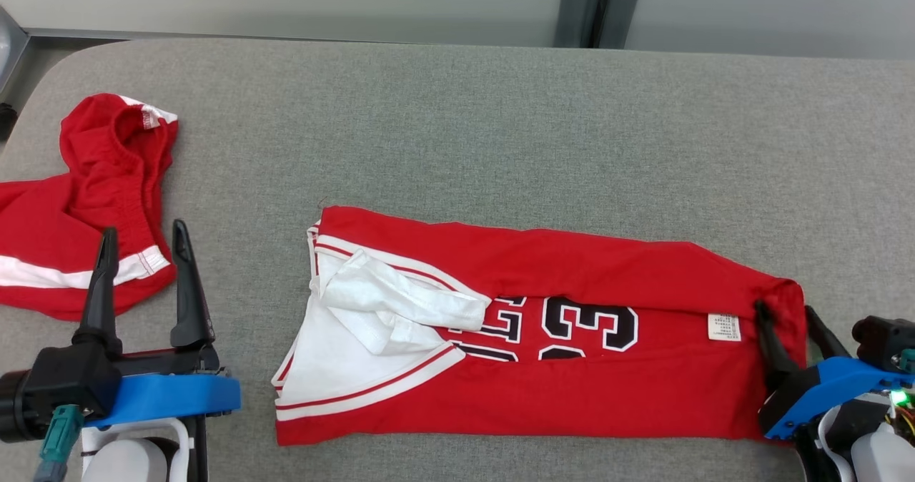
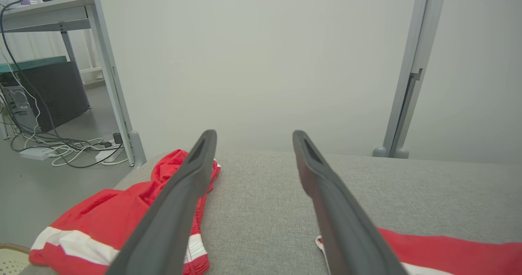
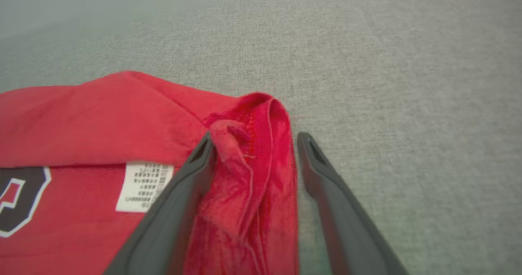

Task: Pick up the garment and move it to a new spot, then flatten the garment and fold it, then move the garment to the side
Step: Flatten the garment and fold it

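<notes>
The red shirt (image 1: 543, 389) lies on the gray table (image 1: 457, 124), folded the long way into a strip running left to right. A red fold along its far side covers the top of the big black & white number (image 1: 590, 325) in the shirt's middle. A small white tag (image 1: 723, 327) sits near the shirt's right end. At the shirt's left end the white inside shows, w/ a crumpled white flap (image 1: 379, 317) on top. The right claw (image 1: 786, 312) is at the shirt's right end, its fingers spread wide. The bunched-up end of the shirt sits btwn them. In the right wrist view one finger touches the cloth & the other stands just beside it w/ a small gap, so it's not pinching. The left claw (image 1: 143, 228) is well off the shirt's left end, fingers also spread wide, nothing btwn them. Further out on that side lie crumpled red shorts (image 1: 93, 210) w/ a white stripe, apart from the shirt. Past the shirt's far side, beyond the table edge, 2 gray posts (image 1: 597, 6) stand by a pale wall.
</notes>
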Motion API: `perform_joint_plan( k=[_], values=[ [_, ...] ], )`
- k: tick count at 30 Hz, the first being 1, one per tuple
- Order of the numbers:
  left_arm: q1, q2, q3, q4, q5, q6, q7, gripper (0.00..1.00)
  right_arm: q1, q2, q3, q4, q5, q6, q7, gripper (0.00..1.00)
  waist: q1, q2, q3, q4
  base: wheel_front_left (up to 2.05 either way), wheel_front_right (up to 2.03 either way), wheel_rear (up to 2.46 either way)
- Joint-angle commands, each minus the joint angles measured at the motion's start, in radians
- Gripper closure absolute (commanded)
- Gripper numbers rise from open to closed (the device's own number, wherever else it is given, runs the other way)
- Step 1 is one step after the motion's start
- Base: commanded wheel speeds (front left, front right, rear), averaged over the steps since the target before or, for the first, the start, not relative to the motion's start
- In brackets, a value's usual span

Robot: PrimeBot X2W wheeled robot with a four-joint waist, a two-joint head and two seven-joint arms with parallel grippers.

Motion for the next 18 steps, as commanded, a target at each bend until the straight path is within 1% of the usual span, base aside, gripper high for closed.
perform_joint_plan(
  k=[1,4,5,6,8,9,11,14,18],
  values=[
    [0.008,-0.019,0.024,0.006,0.017,-0.014,-0.005,0.0,0.016,0.007,0.005,0.007,0.007,0.0,0.004,0.0,0.0,0.0,0.001,0.0,0.0,0.0,0.0],
    [0.021,-0.048,0.064,0.015,0.056,-0.034,-0.005,0.0,0.034,0.023,0.014,0.015,0.011,0.0,0.01,0.0,0.0,0.0,0.001,0.0,0.0,0.0,0.0],
    [0.023,-0.058,0.073,0.016,0.067,-0.042,-0.005,0.0,0.04,0.028,0.017,0.015,0.014,0.0,0.011,0.2,0.0,0.0,0.0,0.0,0.0,0.0,0.0],
    [0.024,-0.066,0.082,0.019,0.079,-0.048,-0.005,0.0,0.044,0.033,0.019,0.014,0.018,0.0,0.012,0.47,0.0,0.0,-0.001,0.0,0.0,0.0,0.0],
    [0.025,-0.079,0.1,0.027,0.102,-0.06,-0.005,0.0,0.052,0.043,0.027,0.01,0.026,0.0,0.013,0.75,0.0,0.0,-0.003,0.0,0.0,0.0,0.0],
    [0.026,-0.086,0.107,0.03,0.112,-0.066,-0.005,0.0,0.055,0.047,0.031,0.006,0.032,0.0,0.012,1.0,0.0,0.0,-0.005,0.0,0.0,0.0,0.0],
    [0.031,-0.101,0.122,0.037,0.131,-0.075,-0.005,0.0,0.061,0.05,0.032,-0.006,0.041,0.0,-0.002,1.0,0.0,0.0,-0.007,-0.002,0.0,0.0,0.0],
    [0.036,-0.114,0.142,0.042,0.155,-0.088,-0.005,0.0,0.051,0.034,0.02,-0.022,0.048,0.0,-0.016,1.0,0.0,0.0,-0.01,-0.007,0.0,0.0,0.0],
    [0.039,-0.13,0.168,0.045,0.181,-0.103,-0.005,0.0,0.023,-0.013,-0.027,-0.048,0.043,0.0,-0.029,1.0,0.0,0.0,-0.014,-0.014,0.0,0.0,0.0]
  ],
)
